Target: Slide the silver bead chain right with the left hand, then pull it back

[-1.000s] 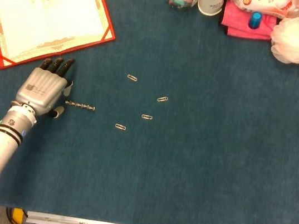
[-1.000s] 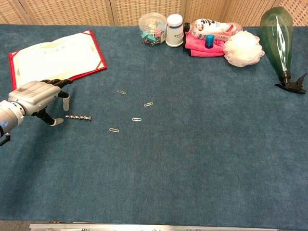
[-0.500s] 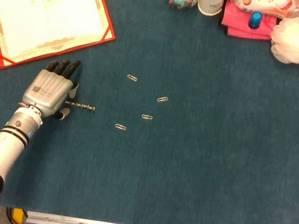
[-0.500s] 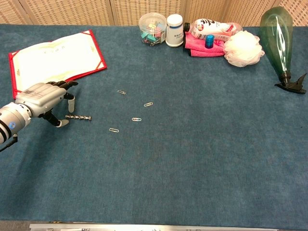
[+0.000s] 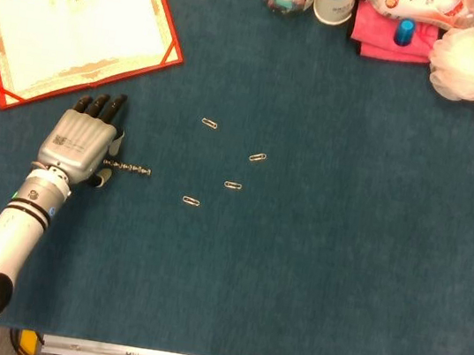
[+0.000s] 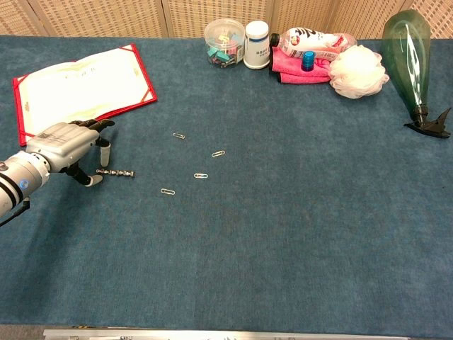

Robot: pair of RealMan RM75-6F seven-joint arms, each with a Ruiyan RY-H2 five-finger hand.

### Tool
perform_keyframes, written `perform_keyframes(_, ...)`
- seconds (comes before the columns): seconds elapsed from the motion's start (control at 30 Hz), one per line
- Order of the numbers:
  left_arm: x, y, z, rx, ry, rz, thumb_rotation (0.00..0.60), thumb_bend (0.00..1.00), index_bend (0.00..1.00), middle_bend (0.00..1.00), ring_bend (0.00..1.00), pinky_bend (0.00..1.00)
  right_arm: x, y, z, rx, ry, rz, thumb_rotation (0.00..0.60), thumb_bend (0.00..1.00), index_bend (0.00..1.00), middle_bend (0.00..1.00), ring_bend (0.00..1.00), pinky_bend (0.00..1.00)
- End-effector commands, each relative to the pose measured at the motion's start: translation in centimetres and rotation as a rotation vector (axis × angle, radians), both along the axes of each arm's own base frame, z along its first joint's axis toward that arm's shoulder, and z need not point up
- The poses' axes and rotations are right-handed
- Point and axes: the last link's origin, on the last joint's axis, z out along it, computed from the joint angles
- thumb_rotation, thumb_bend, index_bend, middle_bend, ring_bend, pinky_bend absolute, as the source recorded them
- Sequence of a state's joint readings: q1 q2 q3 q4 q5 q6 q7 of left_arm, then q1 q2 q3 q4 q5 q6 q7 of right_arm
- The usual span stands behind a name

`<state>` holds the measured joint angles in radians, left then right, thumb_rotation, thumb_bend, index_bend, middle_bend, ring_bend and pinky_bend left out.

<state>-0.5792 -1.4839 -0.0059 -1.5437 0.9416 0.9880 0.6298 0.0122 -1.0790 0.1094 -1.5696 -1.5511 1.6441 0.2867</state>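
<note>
The short silver bead chain [image 5: 130, 168] lies straight on the blue cloth, left of centre, also seen in the chest view [image 6: 117, 172]. My left hand [image 5: 78, 144] hovers palm down just left of it, dark fingers stretched forward and apart. In the chest view the left hand [image 6: 66, 145] has its thumb tip and one fingertip on either side of the chain's left end; I cannot tell whether they touch it. Nothing is held. My right hand shows in neither view.
Several paper clips [image 5: 232, 185] lie scattered right of the chain. A red-edged open folder [image 5: 75, 21] lies at the back left. A clip jar [image 6: 224, 43], white bottle [image 6: 256, 44], pink cloth [image 6: 297, 68], puff [image 6: 358, 71] and green spray bottle [image 6: 406, 53] line the back.
The left hand has crept right and a little forward, bringing its thumb and fingertip up to the chain's left end. The chain has not visibly moved.
</note>
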Motion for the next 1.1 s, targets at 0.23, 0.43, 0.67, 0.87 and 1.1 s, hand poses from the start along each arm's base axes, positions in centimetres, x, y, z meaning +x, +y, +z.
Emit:
perform_keyframes(0.23,-0.13,0.0,-0.12,-0.001,0.007,0.007,0.6,0.31,0.47,0.0,0.0,0.09,0.0,0.01,0.01,-0.001,-0.001,0.0,0.6,0.62,0.54,0.47,0.42,0.45)
perform_keyframes(0.43,-0.16,-0.14,-0.15,-0.005,0.005,0.008,0.6,0.31,0.49,0.0,0.0,0.09,-0.02,-0.03,0.01,0.0,0.0,-0.001,0.6,0.62,0.54,0.47,0.42,0.45)
perform_keyframes(0.67,-0.24,-0.23,-0.26,-0.002,-0.002,0.003,0.6,0.31,0.51,0.0,0.0,0.09,-0.03,0.01,0.02,-0.002,0.0,0.0,0.6,0.62,0.54,0.47,0.42,0.45)
perform_keyframes(0.87,-0.37,-0.21,-0.32,0.001,-0.005,0.007,0.6,0.31,0.53,0.0,0.0,0.09,-0.03,-0.01,0.04,-0.002,0.001,0.0,0.6,0.62,0.54,0.47,0.42,0.45)
perform_keyframes(1.1,-0.33,-0.13,-0.43,0.007,-0.007,0.008,0.6,0.32,0.54,0.0,0.0,0.09,-0.02,0.02,0.04,-0.003,-0.001,0.001,0.6,0.62,0.54,0.47,0.42,0.45)
